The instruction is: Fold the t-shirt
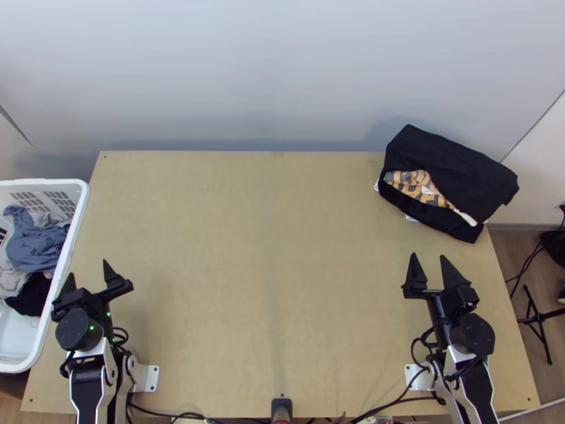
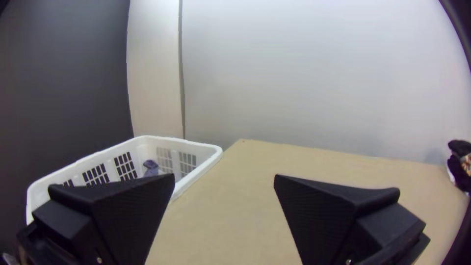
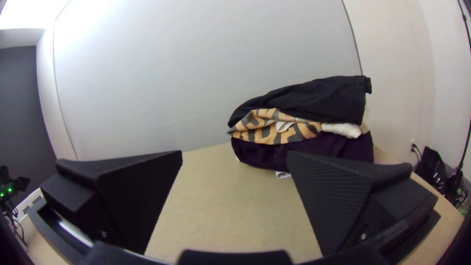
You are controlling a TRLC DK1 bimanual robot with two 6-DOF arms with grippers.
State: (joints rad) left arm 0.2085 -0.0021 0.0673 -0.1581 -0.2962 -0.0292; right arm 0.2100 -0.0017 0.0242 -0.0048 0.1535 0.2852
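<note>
Dark garments lie folded in a pile (image 1: pixel 452 162) at the table's back right corner, with a yellow-orange patterned piece between black layers; the right wrist view shows the same pile (image 3: pixel 304 103). Which of them is a t-shirt I cannot tell. My left gripper (image 1: pixel 88 275) is open at the table's left side, beside the basket; in its wrist view the left gripper (image 2: pixel 224 179) has nothing between its fingers. At the right, nearer than the pile, my right gripper (image 1: pixel 429 261) stands open and apart from the cloth; its wrist view shows the right gripper (image 3: pixel 234 157) holding nothing.
A white laundry basket (image 1: pixel 78 212) with blue, grey and black clothes (image 1: pixel 35 244) stands against the table's left edge. Bare wooden table (image 1: pixel 261 247) stretches between the arms. Cables (image 1: pixel 395 401) run along the near edge. A black stand (image 1: pixel 537 318) is on the floor at right.
</note>
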